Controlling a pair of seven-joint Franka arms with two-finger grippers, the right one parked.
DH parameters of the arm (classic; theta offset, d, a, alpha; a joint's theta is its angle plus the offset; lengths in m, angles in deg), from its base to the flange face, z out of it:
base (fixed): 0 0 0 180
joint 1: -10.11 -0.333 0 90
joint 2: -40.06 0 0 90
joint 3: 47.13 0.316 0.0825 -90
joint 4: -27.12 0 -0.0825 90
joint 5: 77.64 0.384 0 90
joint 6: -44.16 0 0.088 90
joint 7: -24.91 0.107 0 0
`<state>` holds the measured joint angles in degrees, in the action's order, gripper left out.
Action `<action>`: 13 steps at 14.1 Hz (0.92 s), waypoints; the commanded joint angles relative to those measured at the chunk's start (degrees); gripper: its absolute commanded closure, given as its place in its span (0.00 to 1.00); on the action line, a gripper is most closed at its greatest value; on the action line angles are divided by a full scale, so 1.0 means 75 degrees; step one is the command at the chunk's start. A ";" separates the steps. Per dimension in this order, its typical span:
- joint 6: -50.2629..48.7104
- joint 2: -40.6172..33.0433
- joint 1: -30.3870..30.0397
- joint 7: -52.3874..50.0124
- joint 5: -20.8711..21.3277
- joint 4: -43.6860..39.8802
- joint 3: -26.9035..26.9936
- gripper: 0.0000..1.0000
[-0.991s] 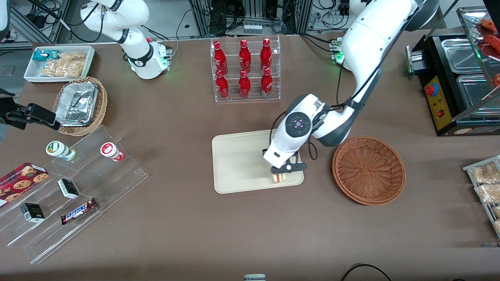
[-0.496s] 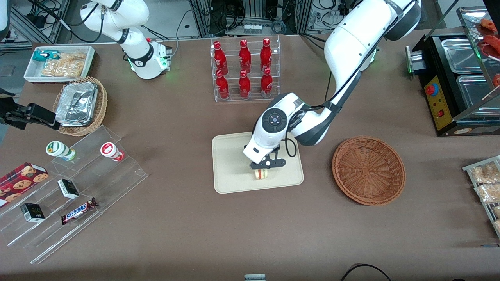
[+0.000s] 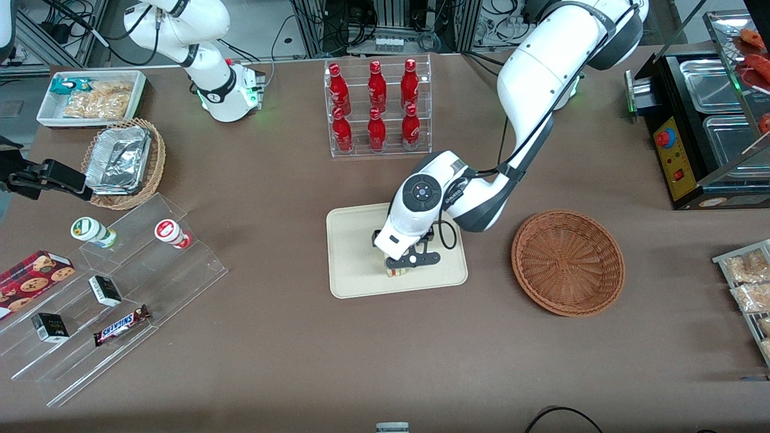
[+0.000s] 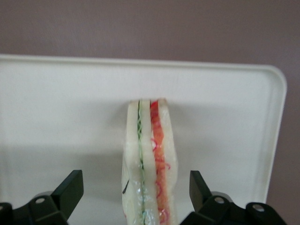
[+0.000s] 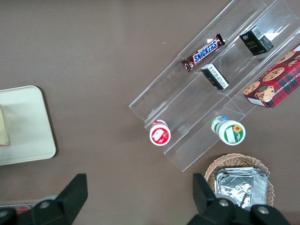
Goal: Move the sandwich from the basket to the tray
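Observation:
The sandwich point(image 3: 397, 271) point(image 4: 149, 159), pale bread with green and red-orange filling, stands on its edge on the cream tray point(image 3: 355, 252) point(image 4: 70, 117), near the tray's middle. My left gripper point(image 3: 403, 266) point(image 4: 135, 183) hangs just above it, open, with its black fingers point(image 4: 70, 187) on either side of the sandwich and a clear gap on both sides. The reddish-brown wicker basket point(image 3: 567, 261) lies beside the tray toward the working arm's end and holds nothing. The right wrist view catches the tray's corner point(image 5: 28, 126) and a sliver of the sandwich point(image 5: 3, 129).
A clear rack of red bottles point(image 3: 378, 108) stands farther from the camera than the tray. A stepped acrylic display point(image 3: 120, 282) with snacks, a tan basket of foil containers point(image 3: 125, 162) and a white bin point(image 3: 90, 96) lie toward the parked arm's end. A black appliance point(image 3: 704, 132) stands at the working arm's end.
The gripper carried the sandwich from the tray's basket-side edge toward the tray's middle, then opened to release it.

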<state>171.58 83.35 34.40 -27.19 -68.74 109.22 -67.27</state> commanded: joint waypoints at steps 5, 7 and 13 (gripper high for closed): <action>-0.2360 -0.1819 -0.0064 -0.0026 0.0127 -0.0060 0.1219 0.00; -0.3029 -0.2324 -0.0273 0.0032 -0.0002 0.0011 0.1583 0.00; -0.5185 -0.3566 -0.1996 0.3458 -0.0446 -0.0001 0.1596 0.00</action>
<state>135.50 61.39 22.28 -9.51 -69.75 106.63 -55.11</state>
